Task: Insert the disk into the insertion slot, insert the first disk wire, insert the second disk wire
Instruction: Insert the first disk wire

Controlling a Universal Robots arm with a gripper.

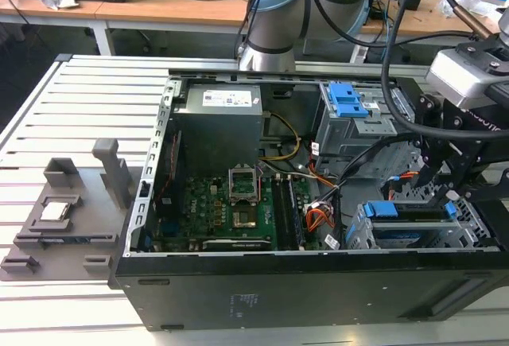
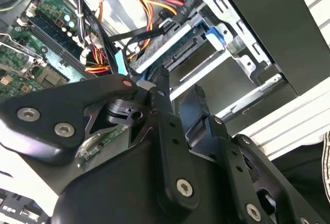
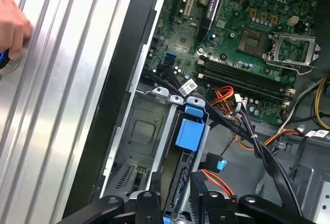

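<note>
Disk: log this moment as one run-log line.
disk: in slot | gripper: close above disk

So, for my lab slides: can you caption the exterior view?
Robot's end effector poised over the disk in its slot inside an open computer case.

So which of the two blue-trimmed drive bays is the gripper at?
The silver insertion slot at the case's near edge in the exterior view, with the disk in it. The taller grey cage with the blue latch stands behind, away from the gripper.
</note>
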